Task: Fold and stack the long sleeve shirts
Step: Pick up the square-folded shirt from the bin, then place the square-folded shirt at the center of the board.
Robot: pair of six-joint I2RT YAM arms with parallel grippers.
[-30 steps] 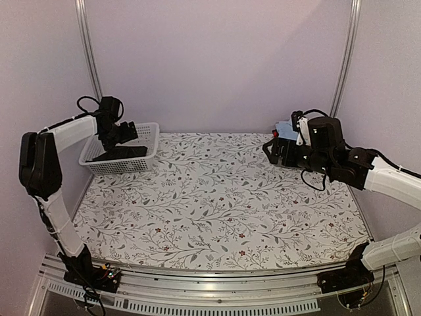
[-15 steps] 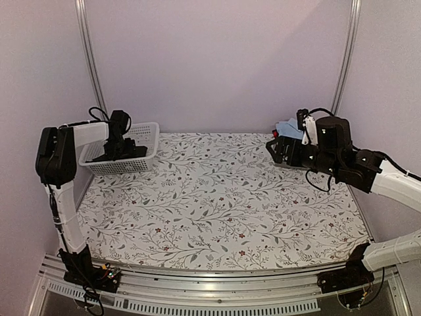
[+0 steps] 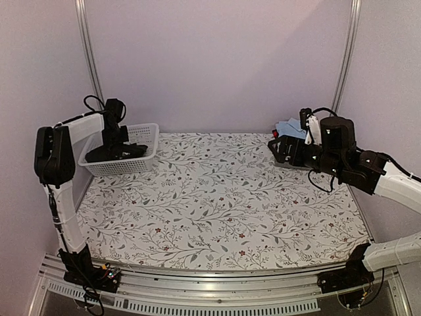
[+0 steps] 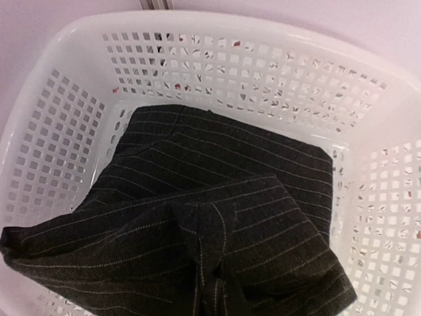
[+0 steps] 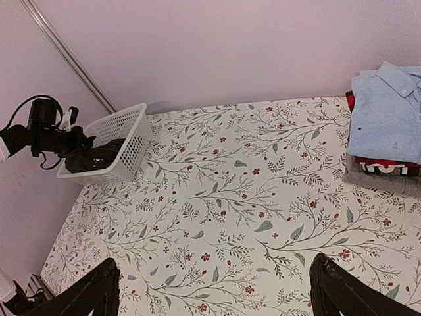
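From its base at the near left corner, the left arm (image 3: 56,197) stands upright to a high elbow. Its forearm then reaches away and the wrist bends down into the basket (image 3: 150,133) at the far left of the table (image 3: 217,210). The left gripper (image 3: 113,143) is closed on the black garment (image 4: 217,197). Its fingers are out of the wrist view, but the pinstriped cloth is drawn up in a ridge towards that camera. The rest of the garment lies loosely folded on the basket floor, its long axis along the basket's length. The right arm (image 3: 395,184) swings out from the near right corner and bends back inward, its forearm roughly level above the table's far right. The right gripper (image 5: 216,263) hangs wide open and empty, pointing left across the table. Just beside it the blue shirt (image 5: 388,105) lies folded flat on a stack of clothes (image 5: 385,170), collar end towards the far wall.
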